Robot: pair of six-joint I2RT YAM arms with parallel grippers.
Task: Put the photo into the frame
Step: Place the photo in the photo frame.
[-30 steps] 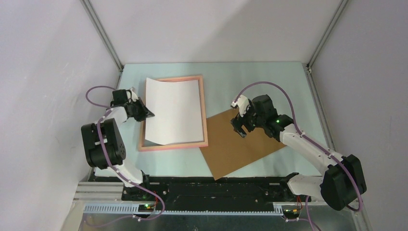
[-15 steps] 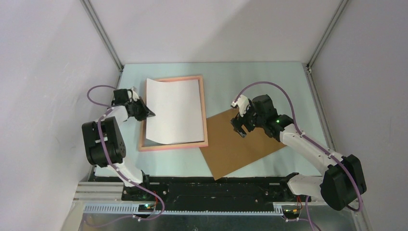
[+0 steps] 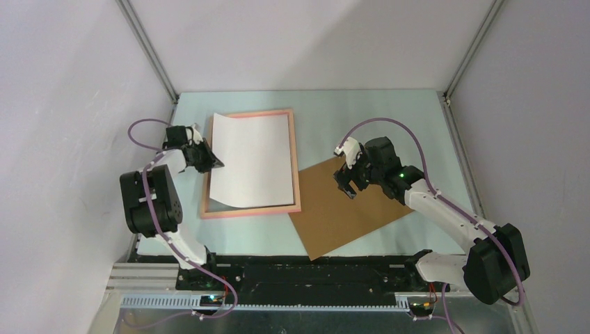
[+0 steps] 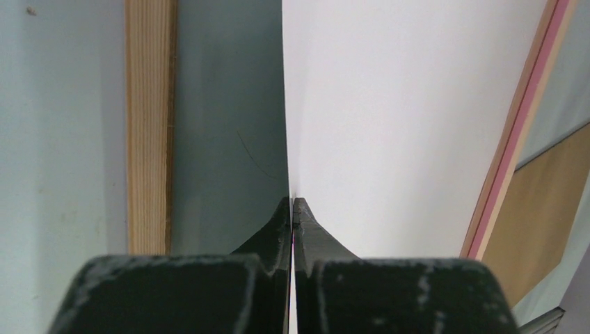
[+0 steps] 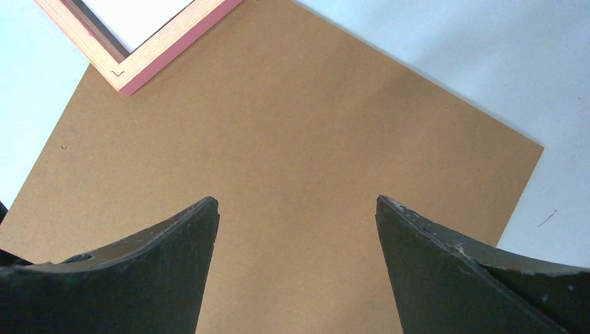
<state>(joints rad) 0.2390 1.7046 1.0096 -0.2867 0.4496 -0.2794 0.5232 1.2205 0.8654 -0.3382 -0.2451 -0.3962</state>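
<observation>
The photo (image 3: 250,160) lies white side up over the salmon-pink frame (image 3: 296,167), with its left edge lifted and its printed face hidden. My left gripper (image 3: 213,165) is shut on that left edge. In the left wrist view the fingertips (image 4: 293,203) pinch the thin sheet (image 4: 403,118) edge-on, between the frame's wooden left rail (image 4: 147,125) and its pink right rail (image 4: 511,146). My right gripper (image 3: 350,186) hangs open over the brown backing board (image 3: 348,216). Nothing is between its fingers (image 5: 297,202).
The backing board (image 5: 299,125) lies tilted on the pale blue table, its corner tucked under the frame's near right corner (image 5: 167,45). Grey walls close in the left, right and back. Both arm bases stand along the near edge.
My left wrist has crept slightly toward the far side, still holding the photo's edge. The right arm has not moved.
</observation>
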